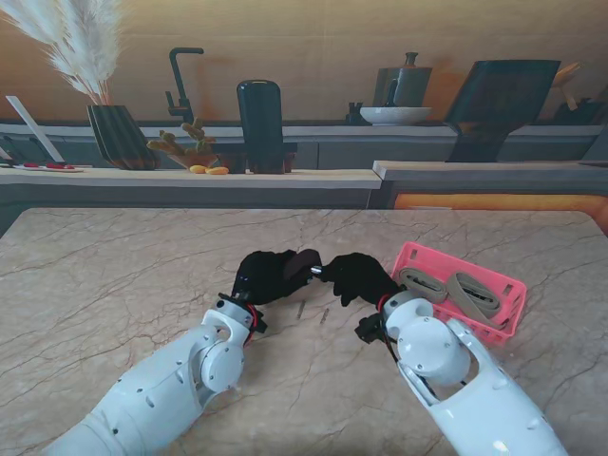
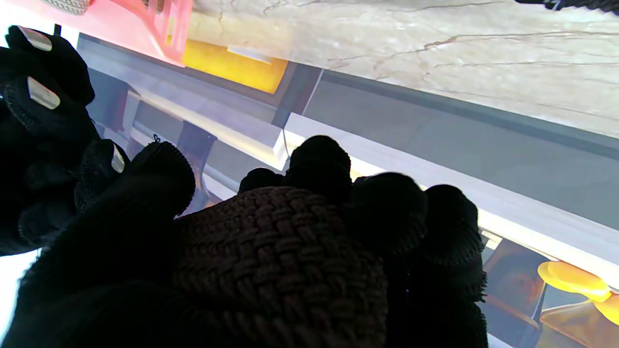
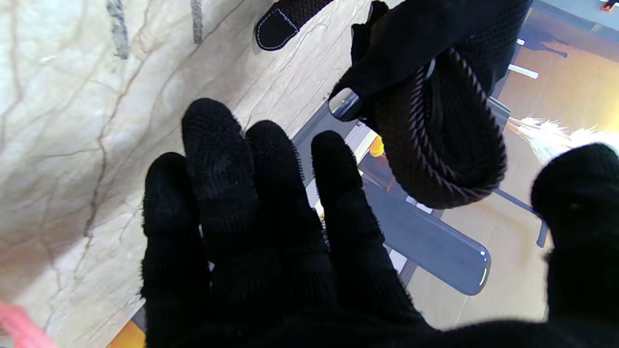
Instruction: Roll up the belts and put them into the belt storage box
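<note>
Stand view: left hand [image 1: 264, 276] and right hand [image 1: 359, 277] meet above the marble table [image 1: 123, 275], left of the pink plastic storage box [image 1: 463, 291] holding two rolled beige belts [image 1: 475, 294]. Left wrist: fingers [image 2: 396, 212] clench a dark brown woven belt roll [image 2: 280, 261]. Right wrist: right-hand fingers [image 3: 217, 164] are spread and empty, beside the roll.

light: even, bright | shadows: soft | wrist views: near-field blur
</note>
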Tool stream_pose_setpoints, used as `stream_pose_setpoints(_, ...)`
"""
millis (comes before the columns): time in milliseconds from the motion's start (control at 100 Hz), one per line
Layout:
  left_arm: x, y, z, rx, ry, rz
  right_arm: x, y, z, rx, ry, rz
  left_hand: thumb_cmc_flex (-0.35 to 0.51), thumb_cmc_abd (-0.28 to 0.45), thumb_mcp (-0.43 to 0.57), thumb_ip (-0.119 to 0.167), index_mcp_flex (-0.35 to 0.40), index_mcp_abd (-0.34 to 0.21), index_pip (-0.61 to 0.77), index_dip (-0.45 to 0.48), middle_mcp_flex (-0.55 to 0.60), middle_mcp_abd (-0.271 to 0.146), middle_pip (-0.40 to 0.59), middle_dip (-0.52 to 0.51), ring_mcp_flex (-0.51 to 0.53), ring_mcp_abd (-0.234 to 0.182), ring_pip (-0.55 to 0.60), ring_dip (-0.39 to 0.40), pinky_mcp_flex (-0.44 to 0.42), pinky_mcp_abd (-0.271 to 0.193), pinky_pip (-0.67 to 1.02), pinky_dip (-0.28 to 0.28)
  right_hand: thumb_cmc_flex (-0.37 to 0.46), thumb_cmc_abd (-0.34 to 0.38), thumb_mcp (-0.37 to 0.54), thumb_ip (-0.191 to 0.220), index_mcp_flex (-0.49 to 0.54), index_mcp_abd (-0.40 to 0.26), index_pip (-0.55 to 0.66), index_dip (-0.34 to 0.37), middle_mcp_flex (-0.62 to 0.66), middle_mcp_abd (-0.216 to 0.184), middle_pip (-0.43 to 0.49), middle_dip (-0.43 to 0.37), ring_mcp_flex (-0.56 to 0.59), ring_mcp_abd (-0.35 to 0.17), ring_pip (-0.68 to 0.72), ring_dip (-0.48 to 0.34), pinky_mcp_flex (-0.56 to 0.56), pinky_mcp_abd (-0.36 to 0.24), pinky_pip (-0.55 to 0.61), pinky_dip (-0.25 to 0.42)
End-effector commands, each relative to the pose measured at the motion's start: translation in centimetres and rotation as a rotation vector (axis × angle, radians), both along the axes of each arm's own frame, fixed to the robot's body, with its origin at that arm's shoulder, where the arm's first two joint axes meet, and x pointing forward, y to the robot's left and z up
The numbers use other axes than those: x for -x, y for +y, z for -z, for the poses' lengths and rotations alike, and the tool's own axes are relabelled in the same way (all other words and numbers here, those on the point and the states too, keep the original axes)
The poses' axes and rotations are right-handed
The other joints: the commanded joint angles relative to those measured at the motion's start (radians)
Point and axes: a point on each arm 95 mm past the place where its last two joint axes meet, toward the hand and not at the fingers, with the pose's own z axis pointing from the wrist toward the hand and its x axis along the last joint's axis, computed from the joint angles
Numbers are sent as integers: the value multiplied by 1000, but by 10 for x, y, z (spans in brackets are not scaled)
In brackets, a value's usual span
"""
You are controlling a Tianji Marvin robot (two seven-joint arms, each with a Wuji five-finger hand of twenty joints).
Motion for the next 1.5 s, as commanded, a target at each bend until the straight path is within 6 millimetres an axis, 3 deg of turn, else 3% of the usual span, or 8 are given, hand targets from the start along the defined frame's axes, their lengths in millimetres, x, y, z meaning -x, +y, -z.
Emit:
stream_pose_setpoints(0, -2, -1, -1, 6, 6, -3, -6, 9, -8, -18, -14, 7, 5, 31, 38, 5, 60, 7, 49, 2, 129, 24, 143, 8, 58, 38, 119, 18, -32, 15, 2, 30, -49, 39, 5, 37, 43, 23, -2, 14, 51, 26, 0, -10, 56, 8, -1, -10, 15, 34, 8, -10)
stream_pose_setpoints(310, -2, -4, 1, -28, -5, 20, -25, 34, -9, 43, -25, 47, 6, 26, 45, 5, 77, 12, 46, -16, 130, 31, 143, 7, 58, 48, 118, 17, -32, 15, -2, 39, -21, 27, 6, 32, 187, 30, 100, 37, 233, 28, 81, -31, 245, 8, 110, -26, 155, 28, 163, -56)
stream_pose_setpoints(560, -2, -6, 0, -32, -7, 31, -31, 46, -4, 31, 42, 43, 3, 25, 49, 4, 76, 12, 48, -20, 130, 30, 140, 5, 58, 47, 119, 17, -31, 15, -4, 42, 203, -29, -51, 49, 174, 12, 114, 11, 232, 7, 77, -45, 243, -14, 117, -50, 153, 11, 194, -112)
stream_pose_setpoints(690, -2, -6, 0, -30, -5, 35, -30, 46, -2, 11, 85, 33, 2, 23, 51, 4, 76, 12, 49, -22, 130, 31, 141, 6, 58, 47, 119, 17, -31, 15, -4, 43, 260, -109, 279, 12, 155, -19, 112, 4, 219, -18, 57, -46, 233, -31, 90, -47, 140, -8, 183, -118)
stream_pose_setpoints(780, -1, -7, 1, -24, 1, 40, -29, 45, -2, 9, 95, 33, -2, 22, 52, 3, 80, 14, 48, -25, 130, 33, 140, 5, 57, 49, 117, 16, -31, 15, -4, 44, 370, -138, 332, -112, 64, -58, 334, -243, 218, -34, 40, -47, 229, -45, 74, -43, 140, -16, 175, -112)
stream_pose_setpoints(920, -1, -8, 1, -22, 5, 49, -27, 41, -2, -12, 124, 22, -15, 22, 52, 3, 79, 4, 37, -33, 129, 25, 127, -1, 57, 46, 104, 10, -33, 12, -8, 45, 510, -121, 328, -114, 30, -126, 457, -319, 212, -48, 25, -49, 220, -61, 56, -43, 133, -41, 155, -113)
stream_pose_setpoints(1040, 0, -8, 1, -5, 14, 61, -26, 36, -2, -15, 131, 8, -63, 7, 37, -3, -34, -5, -75, -64, 43, 7, 28, -5, -1, 3, -4, -6, -78, -18, -69, 24, 554, -104, 327, -102, 31, -156, 471, -312, 186, -40, 31, -26, 206, -64, 55, -32, 128, -72, 136, -111)
stream_pose_setpoints(1490, 5, -4, -4, 89, 30, 91, -16, 10, -11, -237, 223, 74, -169, -45, 37, 8, -396, -68, -697, -308, -439, -26, -479, -85, -409, -6, -460, 48, -343, -36, -373, -50, 576, -99, 389, -106, 6, -159, 469, -238, 113, -13, 109, 120, 181, -93, 157, 87, 159, -123, 120, -52)
